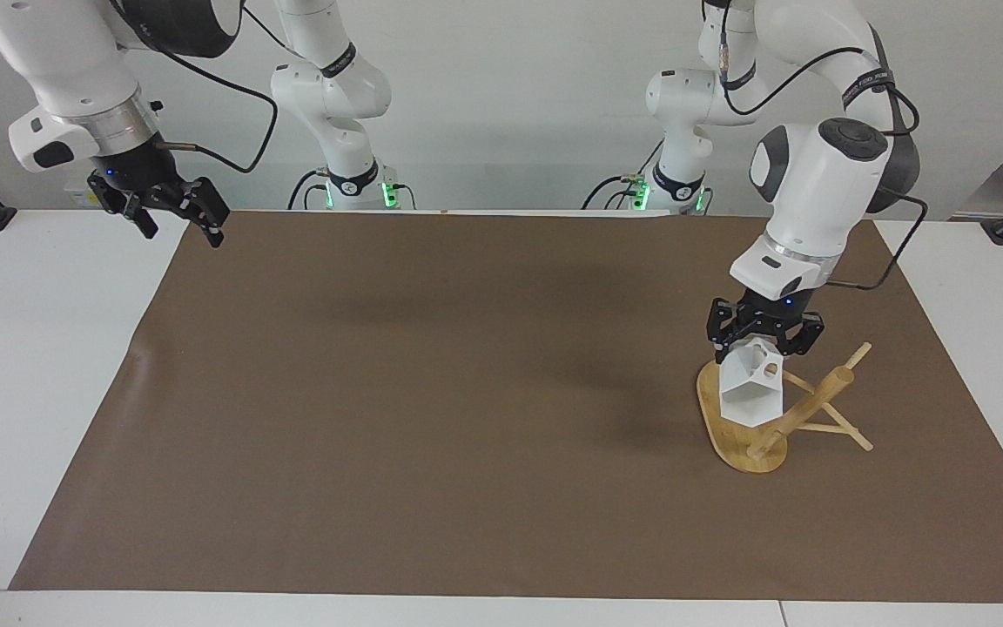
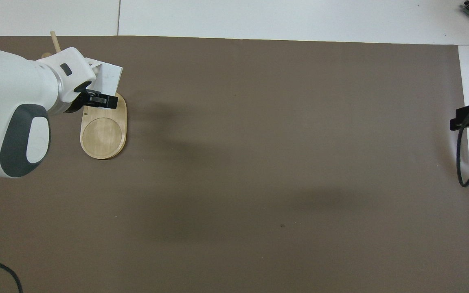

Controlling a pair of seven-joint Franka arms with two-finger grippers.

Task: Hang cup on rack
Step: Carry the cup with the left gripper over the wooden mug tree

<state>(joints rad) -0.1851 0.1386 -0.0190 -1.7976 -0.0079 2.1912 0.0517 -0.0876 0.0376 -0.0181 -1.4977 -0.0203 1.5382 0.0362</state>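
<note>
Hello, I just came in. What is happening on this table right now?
The left gripper holds a white cup by its handle, over a bamboo rack. The rack stands upright on the brown mat at the left arm's end of the table, its pegs slanting. The cup is not hung on any peg yet. The right gripper waits raised and open over the mat's edge at its own end, holding nothing.

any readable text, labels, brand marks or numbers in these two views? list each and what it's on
None can be read.
Cup, held by the left gripper over the rack: no print shows.
Rack: bare wood, no label shows.
Left arm and right gripper: no legible marking.
Brown mat: plain.
</note>
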